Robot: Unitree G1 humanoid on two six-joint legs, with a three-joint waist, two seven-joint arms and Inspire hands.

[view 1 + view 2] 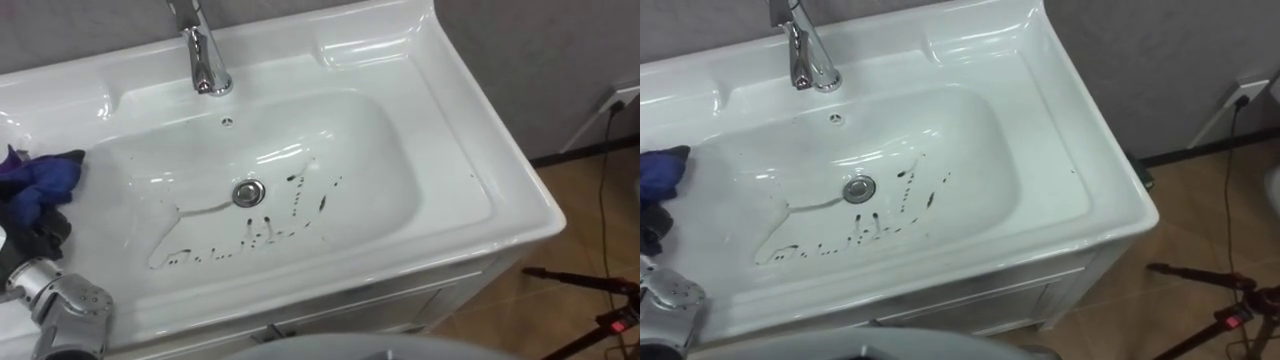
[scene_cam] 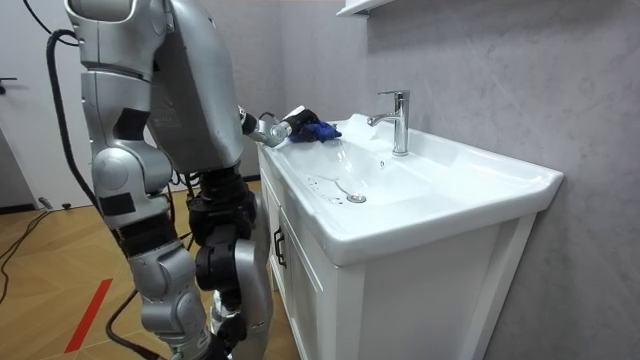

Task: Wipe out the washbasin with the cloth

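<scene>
Left eye view, left to right from the drain. Far left of the drain, the left hand sits on the basin rim, its dark fingers curled round a bunched blue cloth. The cloth is up on the rim and does not touch the bowl. A line of dark marks runs just in front of the drain, and more specks lie just right of it. All look unwiped. The bowl further right of the drain looks clean and glossy. The faucet stands behind the drain.

In the room view the right arm hangs at the robot's side, and I cannot tell the state of the right hand.

Judgement: cloth in hand, wiping of the marks still to do.
</scene>
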